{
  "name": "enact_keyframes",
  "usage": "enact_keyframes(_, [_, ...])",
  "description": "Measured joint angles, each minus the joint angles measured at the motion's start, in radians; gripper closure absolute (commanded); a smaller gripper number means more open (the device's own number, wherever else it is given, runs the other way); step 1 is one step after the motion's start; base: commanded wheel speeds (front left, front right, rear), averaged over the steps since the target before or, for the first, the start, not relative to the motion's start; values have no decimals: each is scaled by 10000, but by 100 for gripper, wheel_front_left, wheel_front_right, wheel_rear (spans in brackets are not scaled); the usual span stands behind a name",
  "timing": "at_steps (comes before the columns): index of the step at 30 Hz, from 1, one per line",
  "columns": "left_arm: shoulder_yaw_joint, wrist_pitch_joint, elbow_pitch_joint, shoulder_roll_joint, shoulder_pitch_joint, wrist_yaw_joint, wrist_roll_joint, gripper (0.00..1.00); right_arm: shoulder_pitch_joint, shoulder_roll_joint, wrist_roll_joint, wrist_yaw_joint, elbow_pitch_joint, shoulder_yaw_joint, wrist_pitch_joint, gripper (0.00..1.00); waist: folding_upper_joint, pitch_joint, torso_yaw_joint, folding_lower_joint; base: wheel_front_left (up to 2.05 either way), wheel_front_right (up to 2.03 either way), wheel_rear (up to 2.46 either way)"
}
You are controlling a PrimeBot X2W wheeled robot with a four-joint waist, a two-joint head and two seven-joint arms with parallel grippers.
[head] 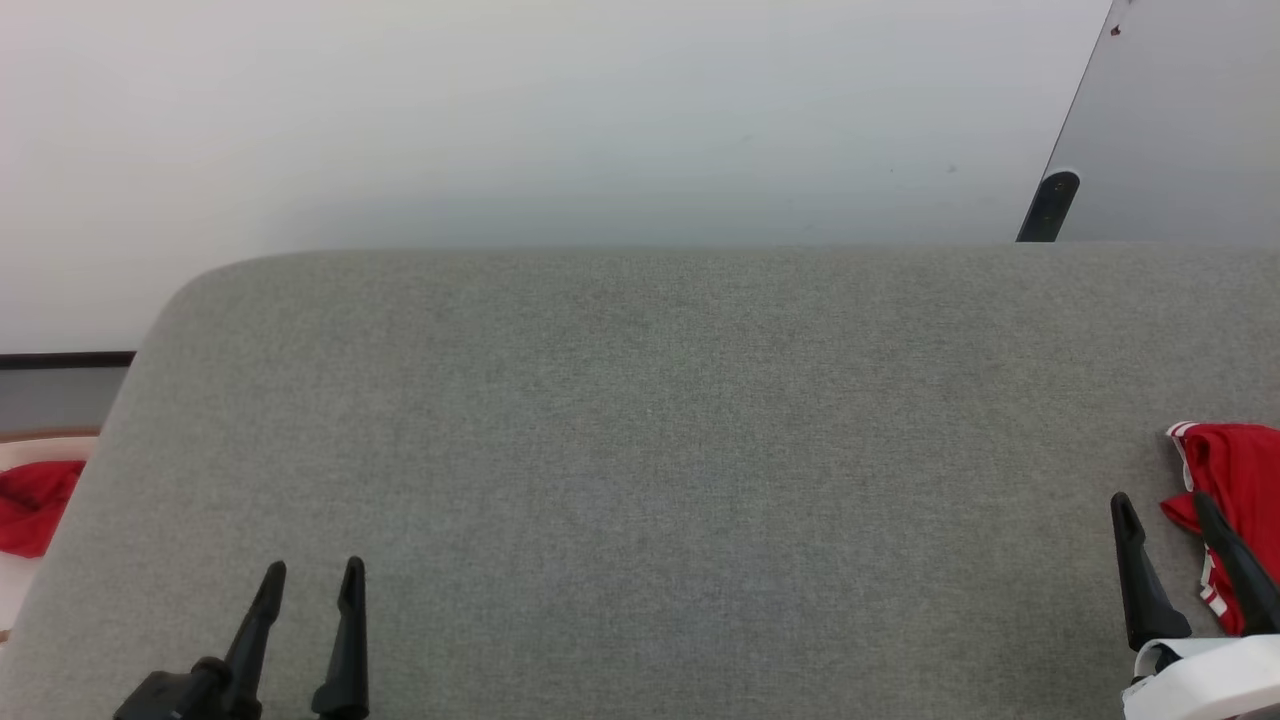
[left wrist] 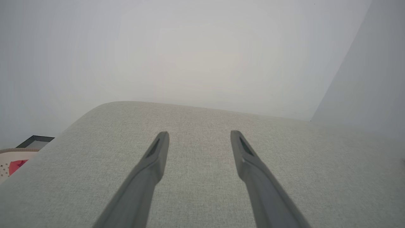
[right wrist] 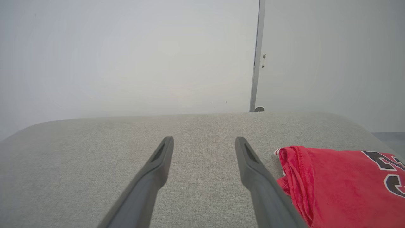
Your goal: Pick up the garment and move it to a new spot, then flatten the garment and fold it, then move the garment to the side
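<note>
Left gripper (head: 313, 566) and right gripper (head: 1160, 500) hang open, empty; the right could nudge the garment (head: 1235, 480) off the cushion (head: 640, 420).

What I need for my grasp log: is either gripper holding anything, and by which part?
Nothing is held. Left gripper and right gripper stand open; the garment lies beside the right one, ungripped.

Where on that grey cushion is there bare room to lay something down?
The whole middle of the grey cushion is bare, from the left pincer across to the right pincer and back to the wall. Crowded only at the right edge, where the red jersey lies.
</note>
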Motion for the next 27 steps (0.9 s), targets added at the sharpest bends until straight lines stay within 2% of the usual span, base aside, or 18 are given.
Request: enact_keyframes(27, [33, 0, -17, -73, -21, 2, 21, 0, 60, 174, -13, 0, -267, -255, 25, 0, 0, -37, -9, 0, 0, 0, 0])
